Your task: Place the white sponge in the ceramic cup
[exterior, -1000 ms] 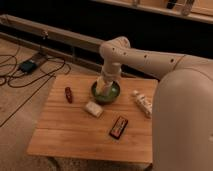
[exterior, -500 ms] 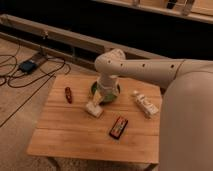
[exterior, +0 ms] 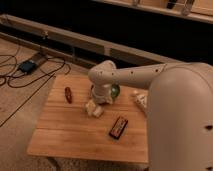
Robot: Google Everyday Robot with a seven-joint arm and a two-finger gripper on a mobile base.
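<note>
The white sponge (exterior: 92, 108) lies on the wooden table (exterior: 65, 132), near its middle. My gripper (exterior: 101, 100) hangs from the pale arm (exterior: 135, 75), directly over the sponge's right side and still well above it. The ceramic cup is not visible; it may be hidden behind the arm. The dark green bowl (exterior: 115, 91) shows partly behind the gripper.
A dark candy-bar packet (exterior: 118, 127) lies at the front right of the sponge. A small reddish-brown object (exterior: 68, 94) lies to the left. A white tube with markings (exterior: 139, 99) lies at the right, partly hidden by the arm. Cables (exterior: 30, 65) lie on the floor to the left.
The gripper has moved from above the green bowl toward the front left and down toward the sponge, still well above it. The sponge and other objects have not moved.
</note>
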